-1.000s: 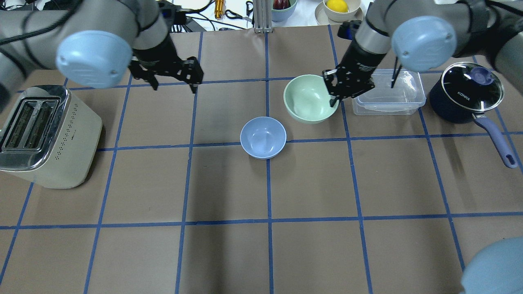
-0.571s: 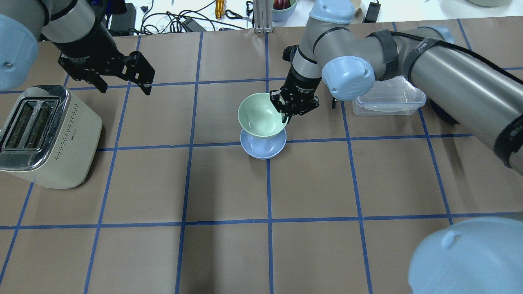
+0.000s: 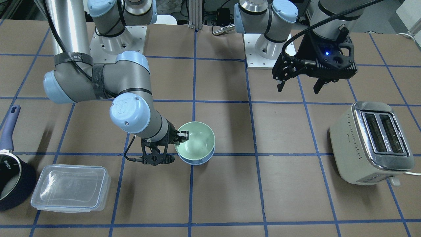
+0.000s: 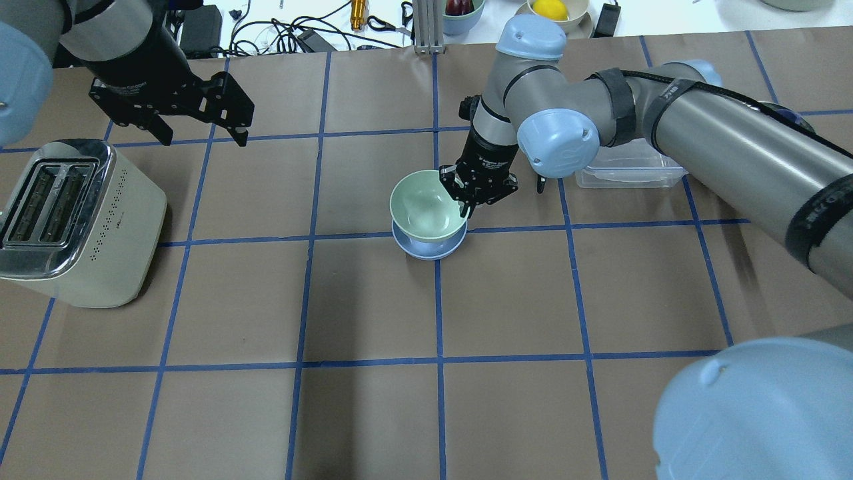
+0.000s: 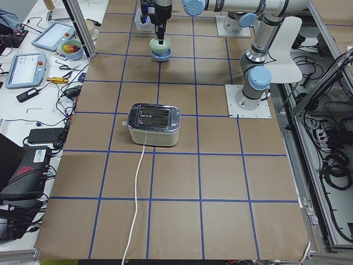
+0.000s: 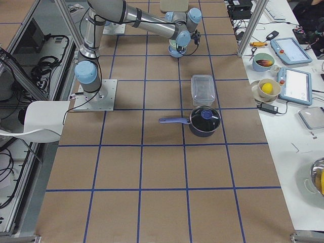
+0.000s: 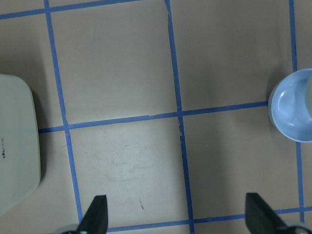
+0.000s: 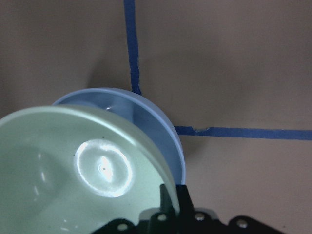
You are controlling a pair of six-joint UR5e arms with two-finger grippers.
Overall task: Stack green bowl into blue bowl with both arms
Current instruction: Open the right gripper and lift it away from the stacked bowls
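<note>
The pale green bowl [image 4: 425,205] sits low over the blue bowl [image 4: 426,251] at the table's middle, slightly tilted, and only the blue bowl's rim shows under it. My right gripper [image 4: 468,200] is shut on the green bowl's right rim. In the right wrist view the green bowl [image 8: 73,165] overlaps the blue bowl [image 8: 163,129]; I cannot tell whether it rests fully inside. In the front view the green bowl [image 3: 197,142] covers the blue one [image 3: 197,161]. My left gripper [image 4: 203,140] hangs open and empty, far left and behind the bowls, above the table.
A cream toaster [image 4: 73,220] stands at the left. A clear plastic container [image 4: 630,170] lies right of the bowls, partly under my right arm. A dark navy saucepan [image 3: 10,184] stands beyond it. The back edge carries cables and other bowls.
My right gripper carried the green bowl left and forward from beside the container to over the blue bowl, then lowered it a little. My left gripper moved left, away from the middle.
</note>
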